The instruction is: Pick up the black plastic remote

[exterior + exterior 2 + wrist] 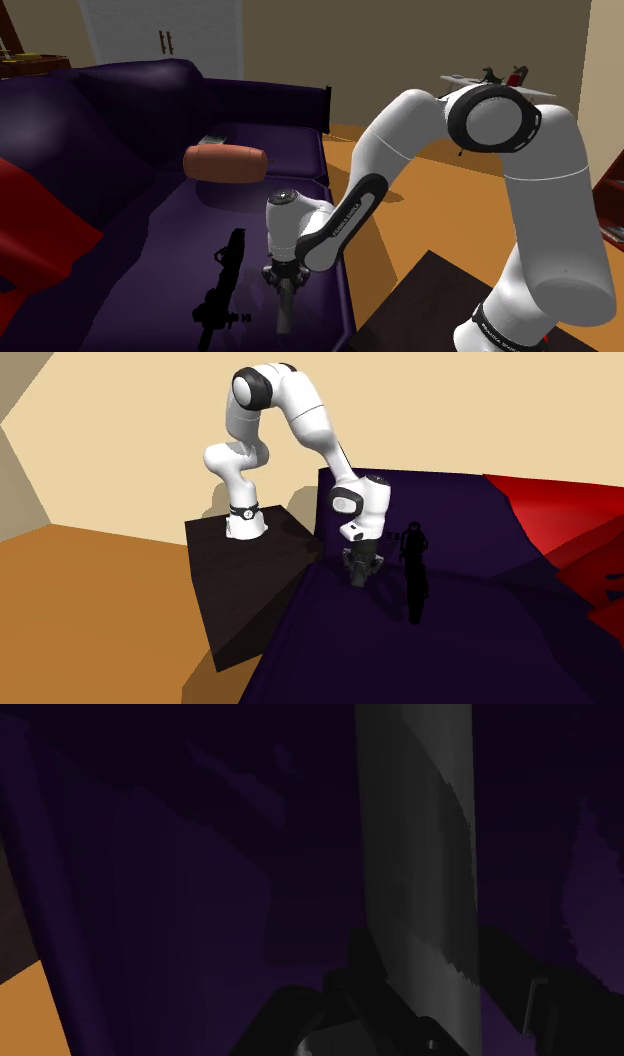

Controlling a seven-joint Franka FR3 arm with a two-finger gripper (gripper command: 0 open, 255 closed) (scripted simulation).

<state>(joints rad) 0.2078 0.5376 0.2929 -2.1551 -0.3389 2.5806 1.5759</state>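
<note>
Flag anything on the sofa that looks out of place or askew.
A thin black object lies flat on the purple sofa seat beside the gripper: odd on soft upholstery; I cannot tell what it is. The remote in the gripper looks grey, not black.

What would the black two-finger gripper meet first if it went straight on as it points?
Most likely the long grey remote directly beneath the gripper, lying on the dark purple sofa seat.

A purple sofa [170,255] carries a brown bolster [226,163] and red cushion [40,235].
</note>
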